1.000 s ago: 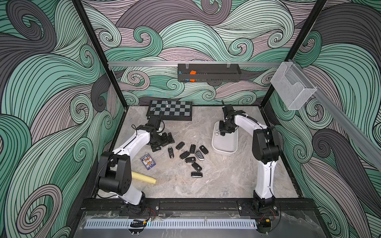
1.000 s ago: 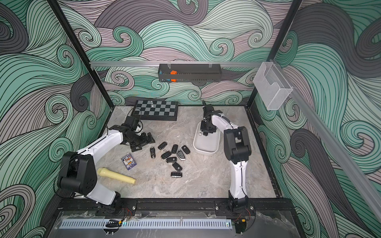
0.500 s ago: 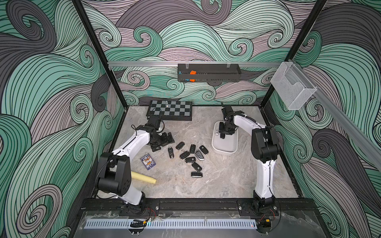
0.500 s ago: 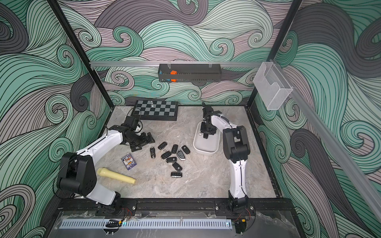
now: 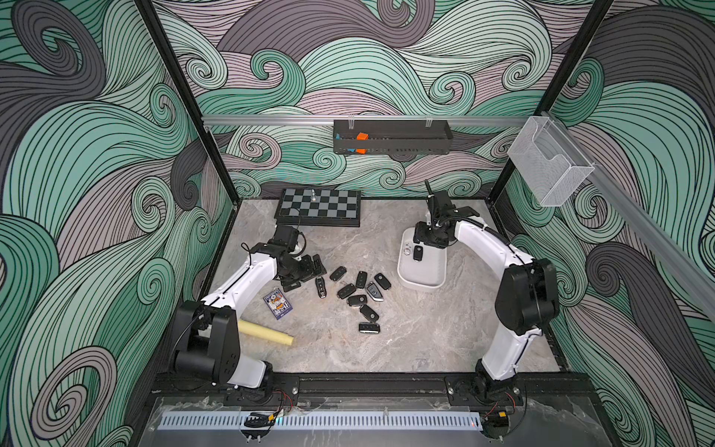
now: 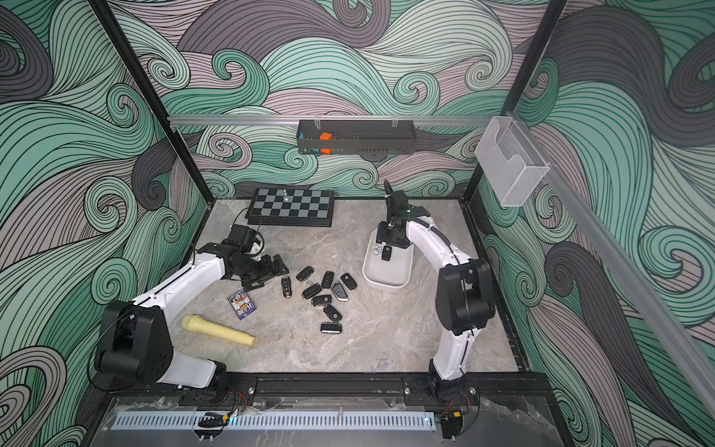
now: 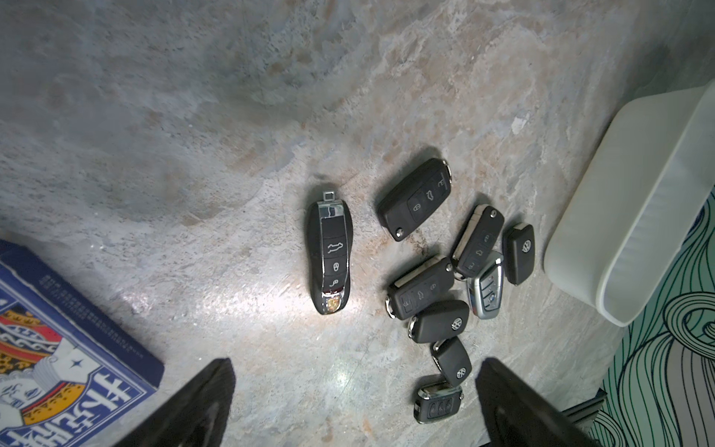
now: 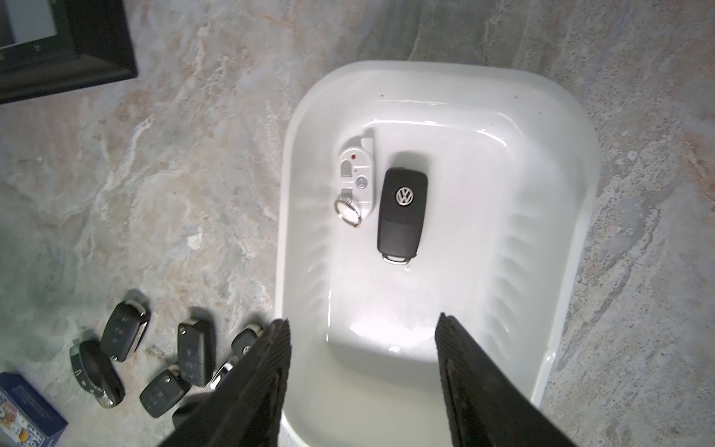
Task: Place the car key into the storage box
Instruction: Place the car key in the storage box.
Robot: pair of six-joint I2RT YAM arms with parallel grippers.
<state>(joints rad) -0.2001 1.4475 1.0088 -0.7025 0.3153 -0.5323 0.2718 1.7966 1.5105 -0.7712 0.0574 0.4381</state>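
The white storage box [image 5: 421, 275] [image 6: 387, 275] stands on the right of the table; the right wrist view shows its rim [image 8: 445, 69]. On its floor lie a black car key [image 8: 402, 214] [image 5: 417, 253] and a white fob [image 8: 356, 182]. My right gripper [image 8: 363, 325] [image 5: 429, 242] hangs open and empty just over the box's far end. Several more black car keys [image 5: 360, 290] [image 7: 445, 271] lie loose mid-table. Left of that cluster my left gripper [image 7: 356, 365] [image 5: 305, 275] is wide open, low over the table, holding nothing.
A blue card box [image 5: 277, 303] and a cream cylinder [image 5: 265, 333] lie near the left arm. A chessboard [image 5: 319, 207] sits at the back. A black perforated tray [image 5: 392, 137] and a clear mesh basket [image 5: 549, 166] hang on the walls.
My right gripper's jaws have spread apart over the box, and the black key now lies free on the box floor. The left arm has moved slightly.
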